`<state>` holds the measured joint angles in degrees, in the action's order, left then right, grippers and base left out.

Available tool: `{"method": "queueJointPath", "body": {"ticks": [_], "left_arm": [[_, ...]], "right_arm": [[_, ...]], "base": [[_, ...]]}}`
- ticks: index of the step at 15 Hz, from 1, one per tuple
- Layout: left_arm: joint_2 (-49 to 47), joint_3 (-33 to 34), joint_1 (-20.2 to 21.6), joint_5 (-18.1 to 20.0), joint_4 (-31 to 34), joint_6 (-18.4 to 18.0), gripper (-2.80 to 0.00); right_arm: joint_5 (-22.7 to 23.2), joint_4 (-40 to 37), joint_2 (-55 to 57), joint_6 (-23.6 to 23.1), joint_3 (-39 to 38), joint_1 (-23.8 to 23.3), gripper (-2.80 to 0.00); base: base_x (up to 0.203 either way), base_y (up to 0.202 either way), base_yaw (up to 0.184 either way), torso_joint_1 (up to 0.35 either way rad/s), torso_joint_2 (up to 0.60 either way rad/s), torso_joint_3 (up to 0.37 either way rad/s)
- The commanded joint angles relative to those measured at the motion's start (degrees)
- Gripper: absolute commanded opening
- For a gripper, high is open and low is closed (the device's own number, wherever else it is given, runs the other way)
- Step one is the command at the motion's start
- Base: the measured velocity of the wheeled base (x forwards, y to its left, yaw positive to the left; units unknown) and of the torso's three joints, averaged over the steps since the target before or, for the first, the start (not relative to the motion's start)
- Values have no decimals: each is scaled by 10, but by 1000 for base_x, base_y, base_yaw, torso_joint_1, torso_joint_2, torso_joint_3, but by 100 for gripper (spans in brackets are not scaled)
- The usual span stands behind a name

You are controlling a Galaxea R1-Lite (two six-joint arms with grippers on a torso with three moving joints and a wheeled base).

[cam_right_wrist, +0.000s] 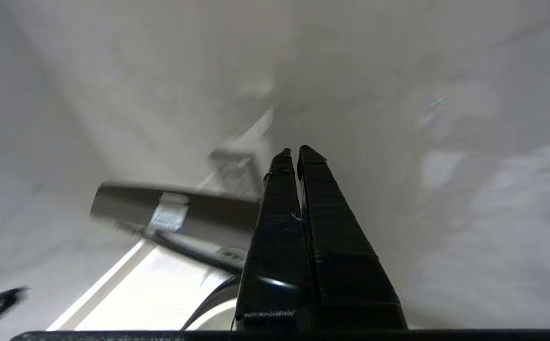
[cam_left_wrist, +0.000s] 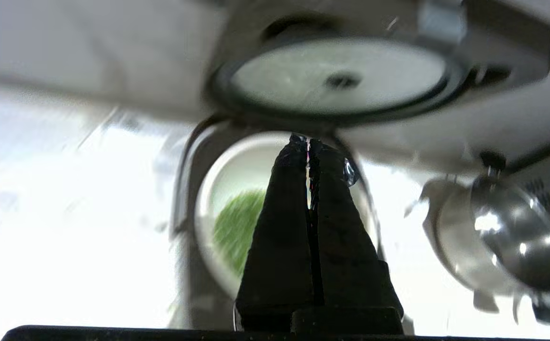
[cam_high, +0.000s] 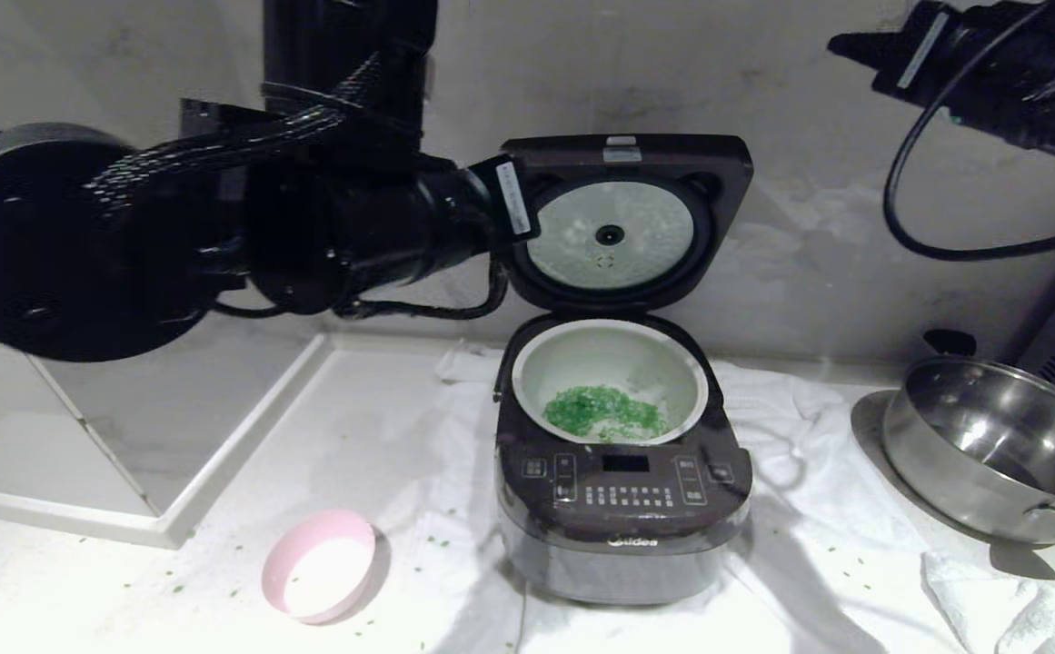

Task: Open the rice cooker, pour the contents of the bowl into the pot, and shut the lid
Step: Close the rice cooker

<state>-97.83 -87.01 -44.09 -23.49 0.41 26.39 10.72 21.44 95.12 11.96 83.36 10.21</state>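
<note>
The rice cooker (cam_high: 622, 518) stands in the middle on a white cloth, with the lid (cam_high: 727, 173) raised upright and its silvery plate facing me. The pot (cam_high: 527, 372) holds the green contents (cam_high: 604, 413). The pale pink bowl (cam_high: 318, 565) lies tilted on the counter at the front left, and its white inside looks empty. My left arm (cam_high: 382, 218) reaches in from the left beside the lid. My left gripper (cam_left_wrist: 309, 142) is shut and empty, pointing at the pot (cam_left_wrist: 237, 166) below the lid (cam_left_wrist: 336, 80). My right gripper (cam_right_wrist: 293, 150) is shut and empty, high beside the lid's edge (cam_right_wrist: 175, 215).
A shiny steel pan (cam_high: 990, 445) sits at the right, close to a crumpled white cloth (cam_high: 818, 545). At the left is a jutting wall corner with white trim along its base. Green bits lie scattered on the counter around the bowl. The wall stands right behind the cooker.
</note>
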Motion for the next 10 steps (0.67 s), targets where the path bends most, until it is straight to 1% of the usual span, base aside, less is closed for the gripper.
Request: {"method": "queueJointPath", "body": {"ticks": [1,3,5,7,10], "left_arm": [[96,84,15,5,-2,10,-280],[149,158,35,29,-2,12,-280],[186,205,65,47,-3,13,-280],[198,201,80,51,0,12,-280],[206,204,80,52,1,9,-280]], "right_arm": [[-1,-1,74,1,44,24,-280],[-2,-23,103,0,93,27,-280],[-2,-50,135,1,143,25,-280],[-3,-63,155,1,164,24,-280],[-1,-69,179,1,180,24,-280]], "base": [[0,0,0,0,0,0],[0,0,0,0,0,0],[0,0,0,0,0,0],[0,0,0,0,0,0],[0,0,0,0,0,0]]}}
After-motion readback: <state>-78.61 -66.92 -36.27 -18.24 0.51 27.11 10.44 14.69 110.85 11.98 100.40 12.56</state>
